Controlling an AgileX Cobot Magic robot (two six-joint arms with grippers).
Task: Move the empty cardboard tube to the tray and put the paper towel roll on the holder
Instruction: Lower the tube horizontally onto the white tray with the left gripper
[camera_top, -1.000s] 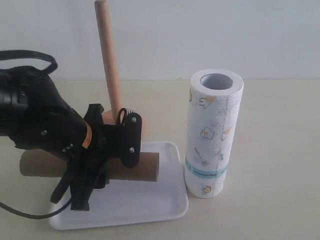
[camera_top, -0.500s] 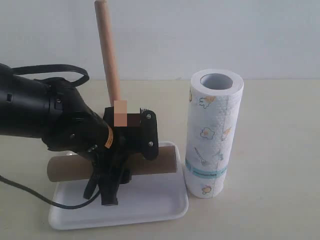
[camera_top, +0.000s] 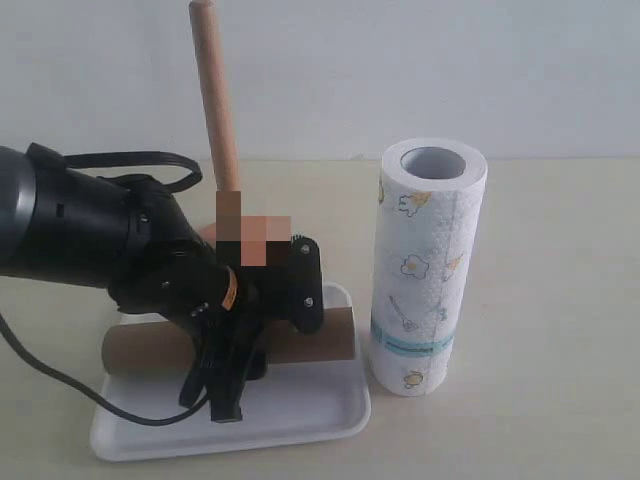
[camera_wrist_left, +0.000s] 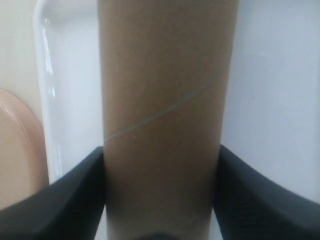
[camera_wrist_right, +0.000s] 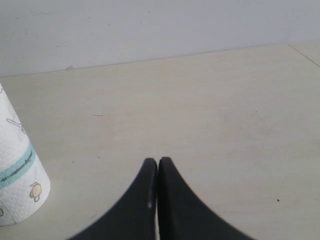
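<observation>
Pale tabletop (camera_top: 540, 300), white tray (camera_top: 320, 420): empty cardboard tube (camera_wrist_left: 165, 100) clamped by the left gripper (camera_wrist_left: 162, 200).
It is held across the tray; the paper towel roll (camera_top: 428, 270) is stood upright beside it; the right gripper (camera_wrist_right: 158, 170) is pressed closed on nothing.

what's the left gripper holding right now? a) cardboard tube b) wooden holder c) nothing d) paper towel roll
A: the left wrist view shows the left gripper with its fingers closed on either side of the brown tube, over the tray.
</observation>
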